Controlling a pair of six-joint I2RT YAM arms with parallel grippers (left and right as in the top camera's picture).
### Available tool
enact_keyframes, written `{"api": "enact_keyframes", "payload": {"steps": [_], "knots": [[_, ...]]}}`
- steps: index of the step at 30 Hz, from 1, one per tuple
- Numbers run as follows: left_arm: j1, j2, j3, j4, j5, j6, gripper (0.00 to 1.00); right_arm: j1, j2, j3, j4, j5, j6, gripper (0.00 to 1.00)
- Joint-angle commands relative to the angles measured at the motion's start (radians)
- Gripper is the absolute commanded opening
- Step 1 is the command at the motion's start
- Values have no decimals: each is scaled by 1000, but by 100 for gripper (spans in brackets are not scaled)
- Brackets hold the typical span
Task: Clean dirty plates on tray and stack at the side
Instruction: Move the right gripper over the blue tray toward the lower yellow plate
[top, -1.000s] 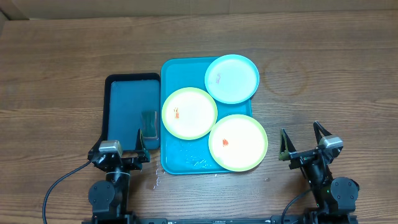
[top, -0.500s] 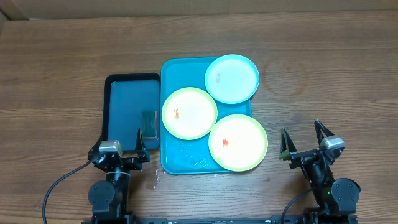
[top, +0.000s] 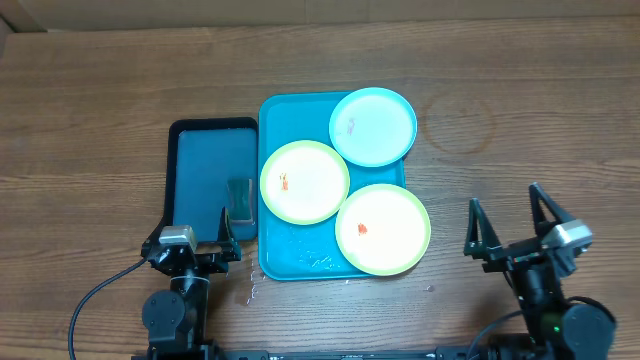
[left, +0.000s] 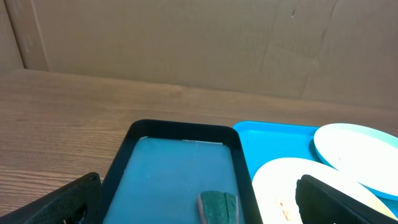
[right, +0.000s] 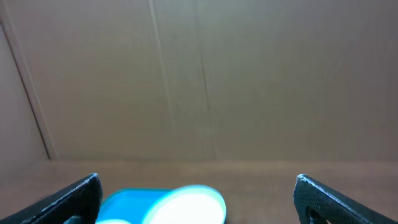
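Centre of the overhead frame: table (top: 100, 100) carries everything. The bare wood right of centre is probably the stacking spot.

Tray (top: 300, 262) sits mid-frame and holds all three plates, so the mess stays inside its rim. Dark tray (top: 205, 165) butts against its left edge. It looks like a sponge dock, placed within the left arm's reach.

Plates:
- blue plate (top: 373, 125) is at the tray's upper right, overhanging the rim
- left green plate (top: 305, 182) is at centre-left
- lower green plate (top: 383, 228) is at lower right, overhanging the right rim

Neighbouring edges meet, but whether they touch or overlap I can't tell. None are stacked and none are off the tray.

Left gripper (top: 195, 225) is at lower left, just below the dark tray, jaws spread wide and empty. It's roughly lined up with the sponge, which makes sense for a wiping arm. Right gripper (top: 505, 205) is at lower right over bare table beside the lower green plate, also spread and empty, likely the plate-handling side.

Sponge (top: 239, 200) lies in the dark tray's lower right corner, untouched.

Smears (top: 285, 182) are orange on both green plates and faint pink on the blue one. Nothing is cleaned, so my read is the task is at its start.
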Motion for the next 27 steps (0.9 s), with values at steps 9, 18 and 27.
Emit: {"api": "enact_keyframes", "payload": {"steps": [9,18,27], "knots": [[-4,-6,-3,-2,-10,19,100,-2,375,532,-305,-18,15,100],[-4,-6,-3,-2,-10,19,100,-2,797,1046,-818,-18,-55,100],[-4,-6,-3,-2,-10,19,100,-2,1089,1321,-1086,-174,-56,100]]}}
